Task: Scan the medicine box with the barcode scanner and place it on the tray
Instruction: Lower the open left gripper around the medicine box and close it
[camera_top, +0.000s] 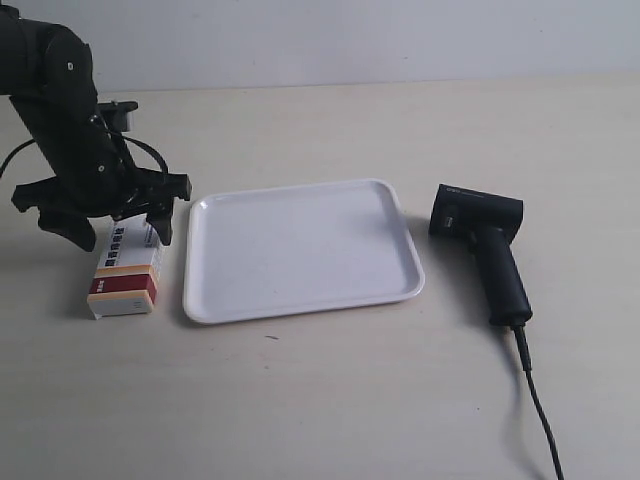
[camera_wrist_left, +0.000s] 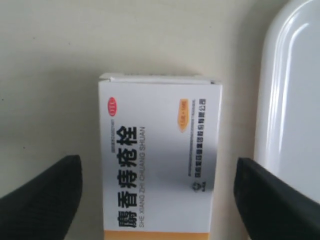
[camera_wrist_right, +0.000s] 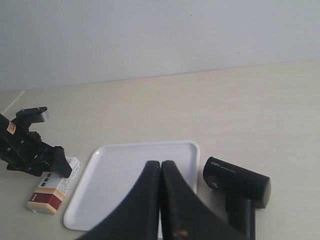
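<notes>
The medicine box (camera_top: 125, 272) lies flat on the table just left of the tray (camera_top: 300, 250), its dark red and orange end toward the front. My left gripper (camera_top: 108, 222) hovers over the box's far end, open, one finger on each side of the box (camera_wrist_left: 159, 160) with gaps to both. The barcode scanner (camera_top: 488, 245) lies on the table right of the tray, cable trailing to the front edge. My right gripper (camera_wrist_right: 160, 172) is shut and empty, held high and back from the tray (camera_wrist_right: 125, 175) and scanner (camera_wrist_right: 237, 187). The right arm is outside the exterior view.
The pale table runs to a white wall at the back. In the left wrist view the tray's rim (camera_wrist_left: 270, 100) lies close beside the box. The scanner cable (camera_top: 540, 410) runs along the front right of the table.
</notes>
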